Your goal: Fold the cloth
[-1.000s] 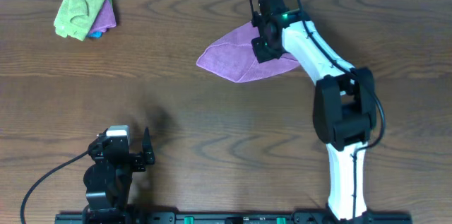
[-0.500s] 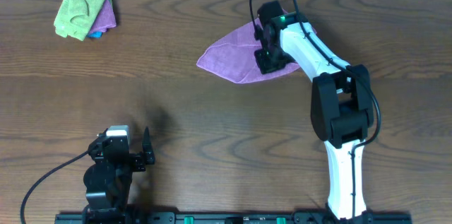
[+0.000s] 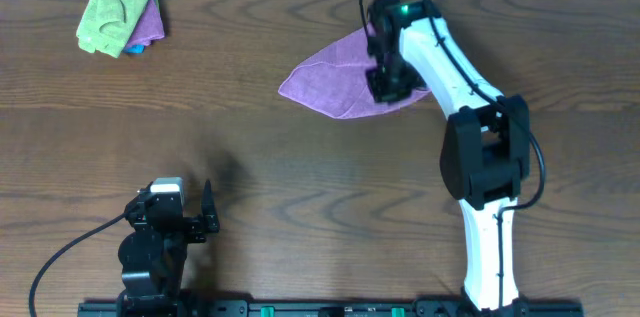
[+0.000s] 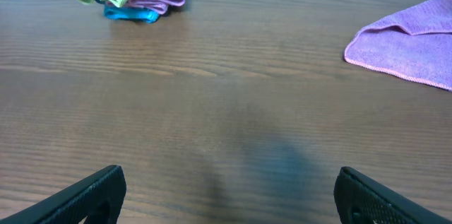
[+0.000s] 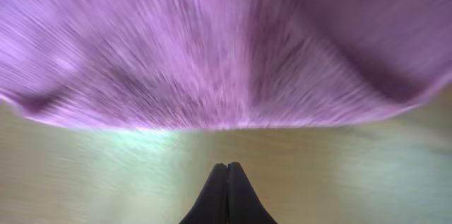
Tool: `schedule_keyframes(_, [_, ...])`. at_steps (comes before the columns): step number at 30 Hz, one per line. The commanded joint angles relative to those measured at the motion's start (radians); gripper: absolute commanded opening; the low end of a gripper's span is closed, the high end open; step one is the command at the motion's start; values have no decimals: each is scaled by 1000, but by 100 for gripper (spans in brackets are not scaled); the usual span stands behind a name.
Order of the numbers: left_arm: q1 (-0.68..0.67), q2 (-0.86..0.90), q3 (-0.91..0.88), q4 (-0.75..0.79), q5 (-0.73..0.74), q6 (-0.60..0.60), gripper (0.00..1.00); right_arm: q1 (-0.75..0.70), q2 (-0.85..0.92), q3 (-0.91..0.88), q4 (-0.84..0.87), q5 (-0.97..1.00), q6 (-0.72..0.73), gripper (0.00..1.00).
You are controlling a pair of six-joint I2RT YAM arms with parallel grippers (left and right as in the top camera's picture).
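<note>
The purple cloth (image 3: 335,82) lies loosely doubled at one o'clock on the table (image 3: 300,177), where the right gripper (image 5: 227,166), jaws pinched shut on nothing visible, would best open and take one edge squarely, while the left gripper (image 4: 231,178) waits wide open and empty at seven o'clock, the spare cloth stack (image 3: 120,12) at ten o'clock well clear.

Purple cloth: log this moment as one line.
cloth: lying folded over | right hand: shut, empty, over cloth | left hand: open, empty, far from cloth
</note>
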Motion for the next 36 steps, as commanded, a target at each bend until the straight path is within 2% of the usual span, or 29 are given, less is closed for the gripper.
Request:
schedule_keyframes(1, [-4,-6,-18,-3,-7,-11,95,-5,-79,65,57,7,-7,1])
schedule_keyframes(5, [-4,-6,-18,-3,-7,-11,95,-29,-49,55,198,5,-32,2])
schedule_keyframes(15, [-4,-6,-18,-3,-7,-11,95,-53,77,54,310,-51,-40,1])
schedule_keyframes(33, [-4,-6,-18,-3,-8,-11,95,-53,126,22,258,-72,-63,1])
schedule_keyframes(34, [-4,-6,-18,-3,-7,-11,95,-53,126,22,255,-72,-72,3])
schedule_keyframes(35, [-4,-6,-18,-3,-7,-11,95,-53,126,22,253,-72,-75,17])
schedule_keyframes(36, [-4,-6,-18,-3,-7,-11,96,-53,126,22,247,-72,-82,24])
